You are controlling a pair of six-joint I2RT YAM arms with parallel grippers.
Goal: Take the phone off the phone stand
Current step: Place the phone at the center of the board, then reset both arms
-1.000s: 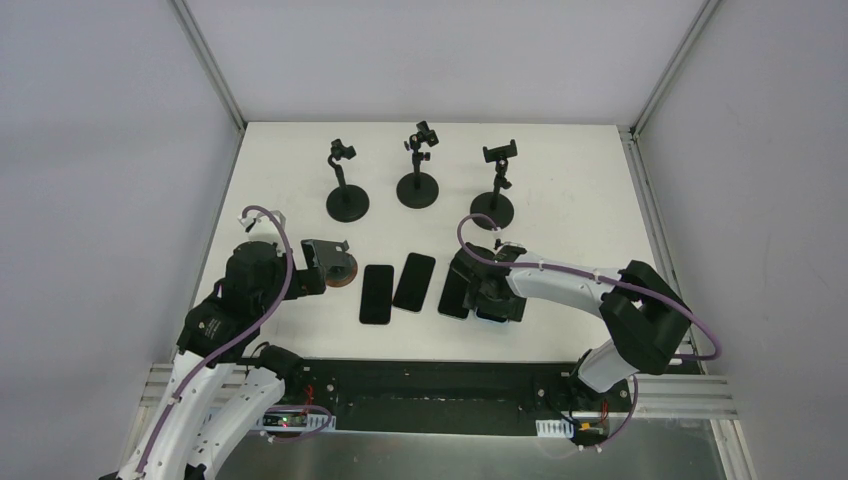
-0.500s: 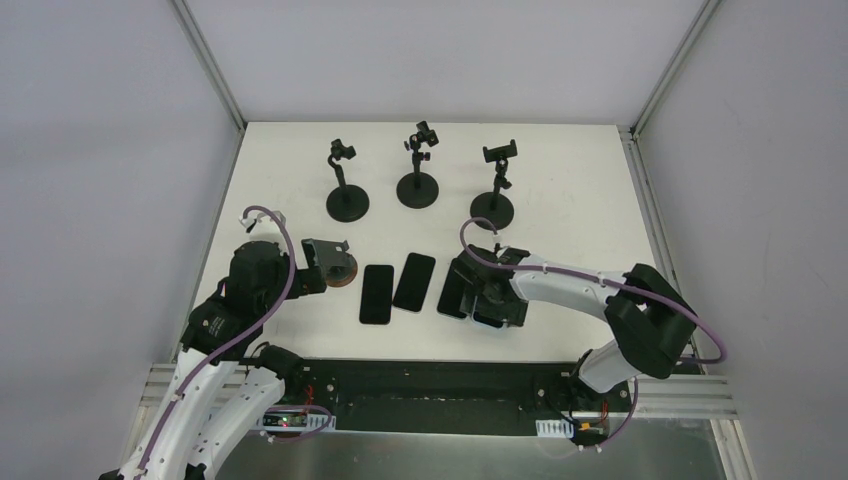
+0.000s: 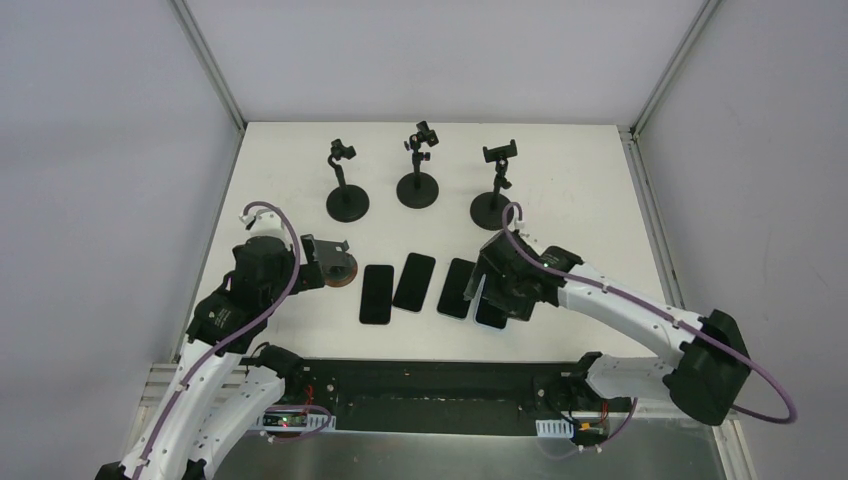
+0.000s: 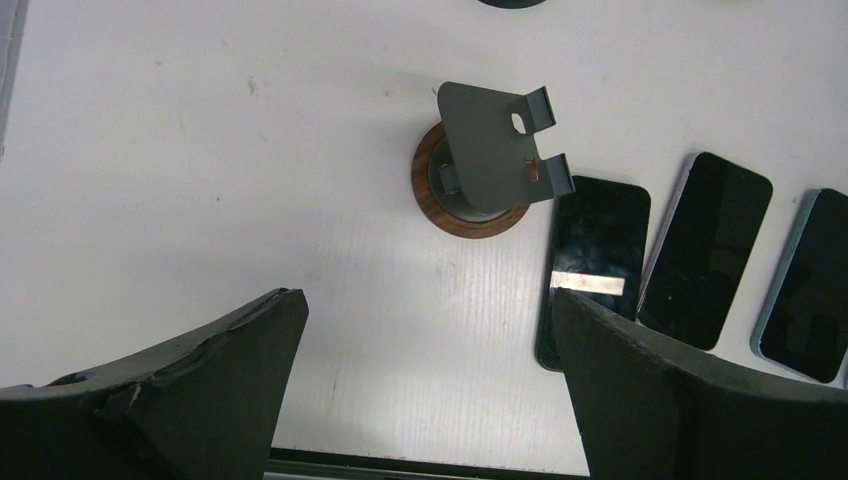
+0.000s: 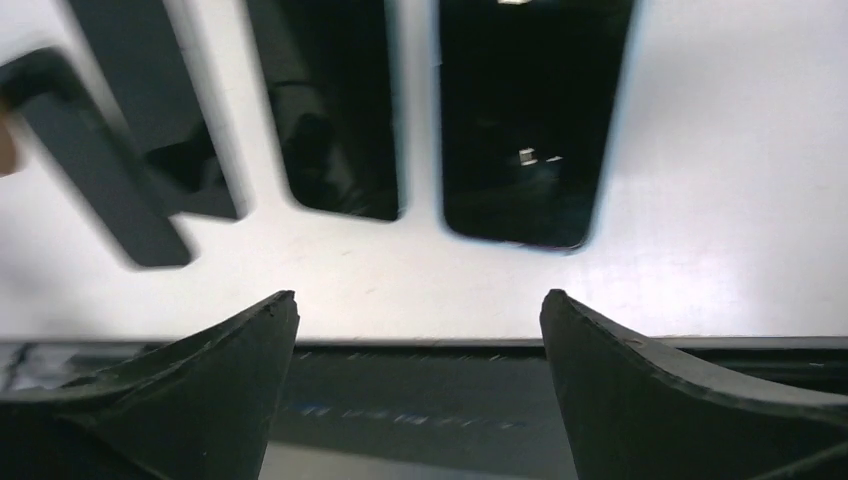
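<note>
Now that right jaws have risen, spread wide, phone (image 5: 525, 120) lies free

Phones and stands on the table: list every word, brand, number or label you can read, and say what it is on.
No text can be read in any view.
The phones: blank dark screens, no brand showing.
The pale strip on the leftmost phone: no lettering visible; possibly a reflection.
The stands: plain, no marks visible.
</note>
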